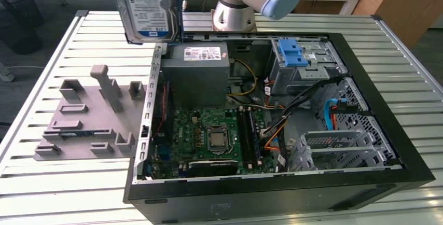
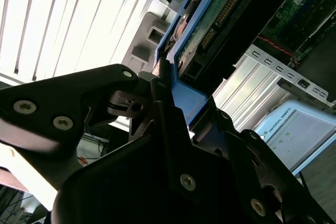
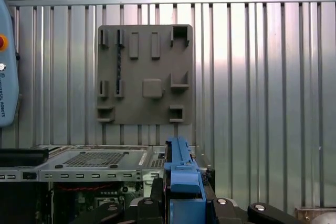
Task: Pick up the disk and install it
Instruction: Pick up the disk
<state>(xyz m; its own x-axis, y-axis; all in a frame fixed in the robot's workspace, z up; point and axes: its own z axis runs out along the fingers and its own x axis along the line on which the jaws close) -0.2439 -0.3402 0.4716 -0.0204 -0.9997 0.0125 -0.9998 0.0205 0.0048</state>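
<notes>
We are working over a slatted metal table (image 1: 41, 194), where an open black computer case (image 1: 277, 201) is lying on its side with boards and cables exposed. Beside it, on the exterior view's left, a grey holder plate (image 1: 83, 126) is sitting flat on the slats. We are holding the disk (image 1: 149, 12) upright in the air over the table's far side, just beyond the case's far corner on the exterior view's left, with its blue-and-white label facing the camera. The end effector (image 2: 170, 85) is pinching the disk by the blue plastic frame along its edge, and in the second wrist view the disk's green circuit board (image 2: 223, 3) is showing bare alongside. We are judging the disk stiff, dense and heavy for its size, with smooth metal faces that could slip and workings that will not forgive a knock. The plastic frame along the edges is looking like the safest place to grip, clear of the label and the bare board.
</notes>
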